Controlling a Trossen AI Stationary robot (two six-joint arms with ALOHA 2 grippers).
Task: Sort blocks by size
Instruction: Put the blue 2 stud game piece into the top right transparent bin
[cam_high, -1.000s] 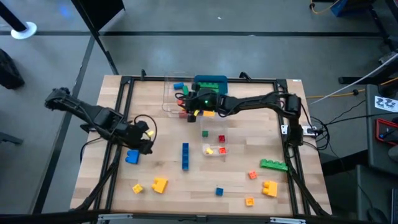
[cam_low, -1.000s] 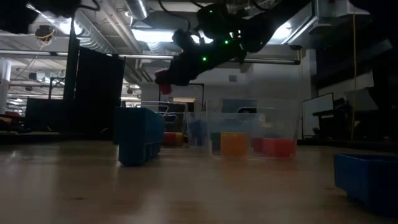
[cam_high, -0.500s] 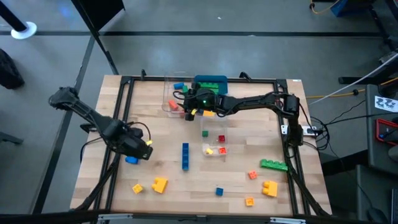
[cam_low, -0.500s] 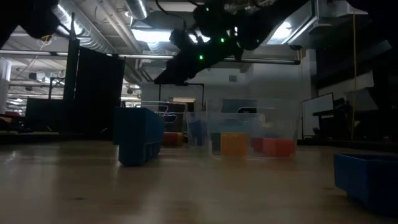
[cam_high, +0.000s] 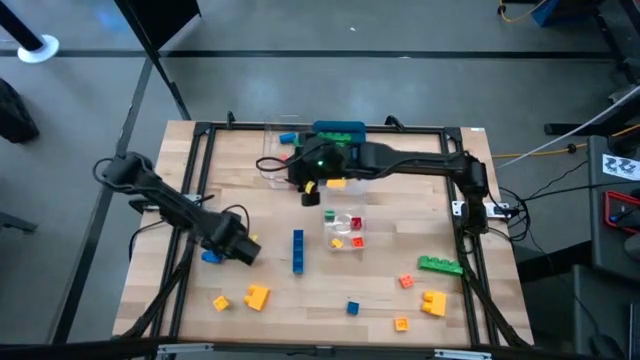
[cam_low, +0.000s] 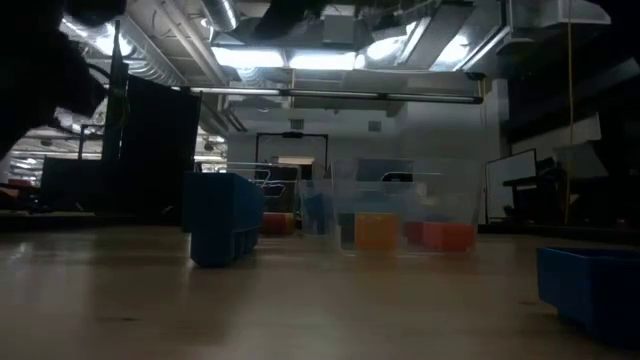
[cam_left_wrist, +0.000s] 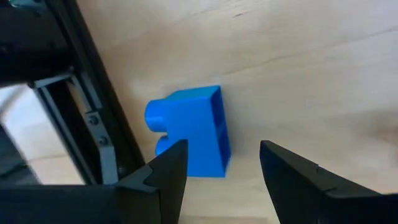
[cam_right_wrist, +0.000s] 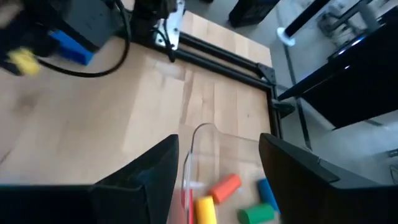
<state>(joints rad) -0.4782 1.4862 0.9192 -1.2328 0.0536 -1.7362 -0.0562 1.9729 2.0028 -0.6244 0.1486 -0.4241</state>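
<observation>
The blocks lie scattered on the wooden table. A blue block (cam_left_wrist: 189, 134) lies on its side near the left frame rail, also seen from above as the blue block (cam_high: 210, 257). My left gripper (cam_left_wrist: 222, 149) hangs open just above it, pointing down, with the block under its one finger. I see my left gripper (cam_high: 235, 252) touch nothing. My right gripper (cam_right_wrist: 219, 142) stands open and empty, high over a clear tub (cam_right_wrist: 205, 127) holding red, yellow, blue and green blocks. From above, my right gripper (cam_high: 298, 175) shows at the table's far middle.
A teal tray (cam_high: 338, 130) stands at the far edge. A small clear tub (cam_high: 345, 235) with red and yellow blocks sits mid-table. A blue bar (cam_high: 298, 250), a green bar (cam_high: 440, 265) and orange blocks (cam_high: 432, 302) lie toward the near side. A black frame rail (cam_left_wrist: 93, 118) runs beside the blue block.
My right gripper has opened and let go of a red block over the clear tub, then risen to the top of the low view. My left gripper has come down toward the near edge over the blue block and tipped until it points down.
</observation>
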